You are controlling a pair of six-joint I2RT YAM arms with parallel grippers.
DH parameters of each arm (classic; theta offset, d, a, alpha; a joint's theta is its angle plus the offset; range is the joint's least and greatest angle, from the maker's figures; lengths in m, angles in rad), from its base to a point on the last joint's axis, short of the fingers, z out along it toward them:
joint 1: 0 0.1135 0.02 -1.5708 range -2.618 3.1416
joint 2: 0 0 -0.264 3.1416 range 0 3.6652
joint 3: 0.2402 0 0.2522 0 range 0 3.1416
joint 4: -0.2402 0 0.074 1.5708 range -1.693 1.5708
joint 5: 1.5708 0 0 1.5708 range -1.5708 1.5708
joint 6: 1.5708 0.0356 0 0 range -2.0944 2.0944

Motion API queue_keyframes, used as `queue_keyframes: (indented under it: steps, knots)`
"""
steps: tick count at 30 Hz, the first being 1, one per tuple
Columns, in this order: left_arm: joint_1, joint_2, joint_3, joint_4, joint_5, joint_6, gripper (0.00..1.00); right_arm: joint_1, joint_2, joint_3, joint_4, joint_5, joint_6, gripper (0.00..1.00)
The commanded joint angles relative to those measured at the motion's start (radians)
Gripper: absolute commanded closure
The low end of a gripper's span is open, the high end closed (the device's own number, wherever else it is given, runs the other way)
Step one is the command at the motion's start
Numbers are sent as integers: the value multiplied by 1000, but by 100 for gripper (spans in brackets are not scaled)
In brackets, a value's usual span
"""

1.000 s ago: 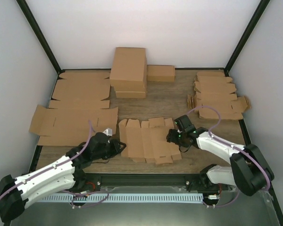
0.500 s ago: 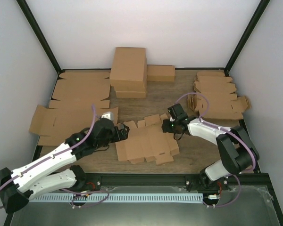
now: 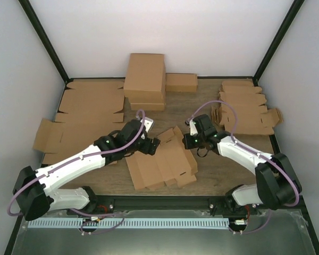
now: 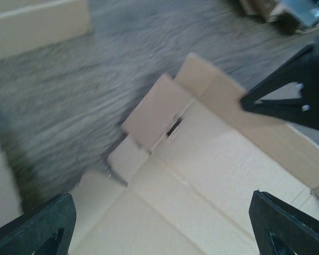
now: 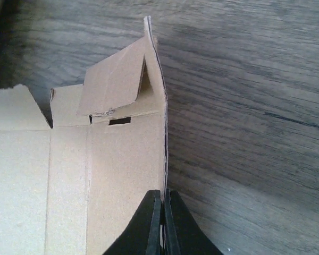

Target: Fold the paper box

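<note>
Right claw (image 5: pixel 162 226) clamped on a raised edge of the paper box (image 3: pixel 162 164); left claw (image 4: pixel 159 218) spread wide above it.
The blank lies mid-way on the wood-grain worktop (image 3: pixel 178 109), pale walls around.

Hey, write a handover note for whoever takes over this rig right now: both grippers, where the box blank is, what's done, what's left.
Left gripper: open, holding nothing, over the left side of the paper box.
Right gripper: shut on the paper box's right edge panel, which stands upright.
Paper box: middle of the table, between the two arms. Apart from that panel it lies mostly flat, and a small end flap next to the panel leans inward.
Done: one side wall lifted.
Left: raise the other walls, tuck the flaps and close the box.
</note>
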Motion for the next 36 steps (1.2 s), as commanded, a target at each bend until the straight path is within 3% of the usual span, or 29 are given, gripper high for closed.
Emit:
queue_keyframes:
  steps: [1, 12, 18, 31, 33, 36]
  knots:
    - [2, 14, 63, 80, 113, 191, 8, 10, -62, 84, -55, -48, -94, 99]
    - [-6, 31, 49, 155, 0, 320, 0, 32, -119, 339, -283, -71, -178, 99]
    - [-12, 46, -19, 273, -114, 290, 0, 32, -144, 371, -333, -136, -191, 99]
    - [-12, 189, 25, 364, -146, 317, 0, 33, -176, 373, -357, -203, -198, 99]
    - [-11, 209, 42, 340, -230, 292, 3, 33, -174, 376, -367, -188, -202, 99]
    - [12, 216, 62, 266, -385, 181, 16, 33, -170, 383, -393, -145, -206, 99]
